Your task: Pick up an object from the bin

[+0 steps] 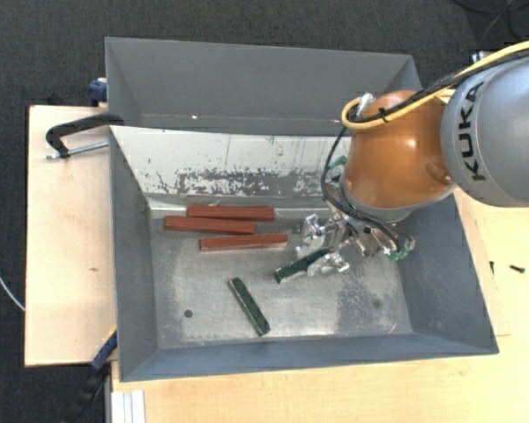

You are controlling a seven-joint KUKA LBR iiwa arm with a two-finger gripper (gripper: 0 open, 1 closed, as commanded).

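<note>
Closest to the camera, at about 7 o'clock on the floor of the bin (pixel 291 352), there's a loose green bar (pixel 249 307) lying flat on a diagonal, well clear of everything else. A bit further in, around 3 o'clock from the middle, a tilted green bar (pixel 300 267) lies with its right end tucked right up against the metal bits of the end effector (pixel 333 252). That one looks like the pick candidate to me, since it's the only thing the tool is touching or nearly touching. Honestly can't tell how far open the end effector is or whether it actually has hold of that bar, because the hardware there is a jumble of shiny parts and wires. So my read is the arm is down in the bin at the grab stage, with nothing lifted yet; closing properly and raising are left. Further back, at 10 to 11 o'clock, three red-brown bars (pixel 229 226) lie roughly parallel near the far wall, untouched. The big orange cover (pixel 392 152) at 2 o'clock hides the wrist and part of the bin's right side.
</note>
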